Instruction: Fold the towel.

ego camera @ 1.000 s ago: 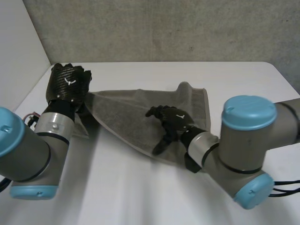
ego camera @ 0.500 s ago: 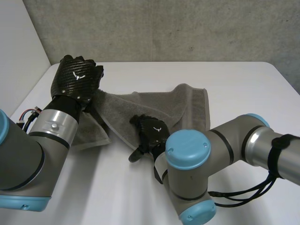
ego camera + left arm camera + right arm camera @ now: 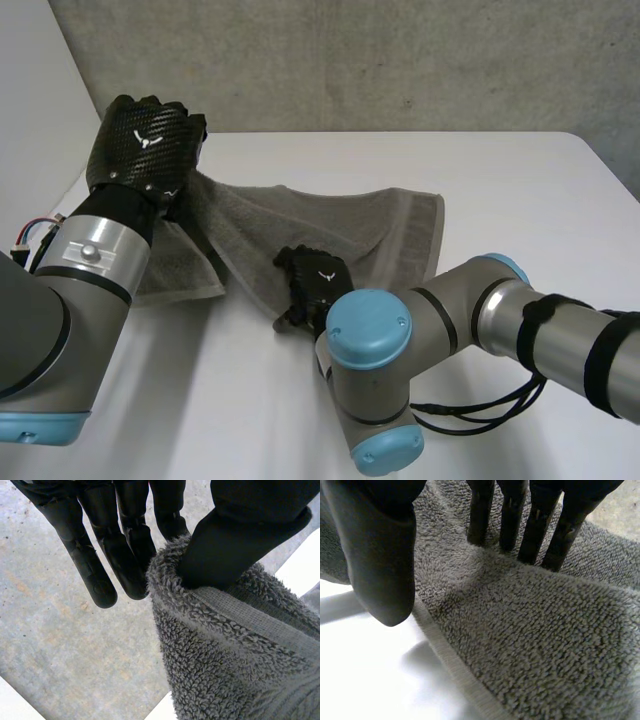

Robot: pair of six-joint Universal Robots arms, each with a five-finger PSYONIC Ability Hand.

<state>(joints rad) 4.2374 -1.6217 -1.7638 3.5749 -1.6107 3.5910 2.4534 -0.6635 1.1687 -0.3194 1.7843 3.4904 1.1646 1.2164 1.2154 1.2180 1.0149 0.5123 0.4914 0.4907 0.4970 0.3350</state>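
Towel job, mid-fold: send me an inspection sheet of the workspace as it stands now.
Surface: white table, with the cloth spread across its middle.
Job's things: grey towel, one corner held up off the table, the rest lying rumpled.
Clutter: nothing seen.
Hands: left hand up in the air, thumb pinching the towel's corner; right hand open, straight fingers pressing the towel beside its hem.
Cables: no stray ones seen.
Surroundings: grey wall behind the table.

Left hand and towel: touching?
Touching. Left wrist view: the thumb of the left hand digs into the towel, pinching its edge against the fingers.
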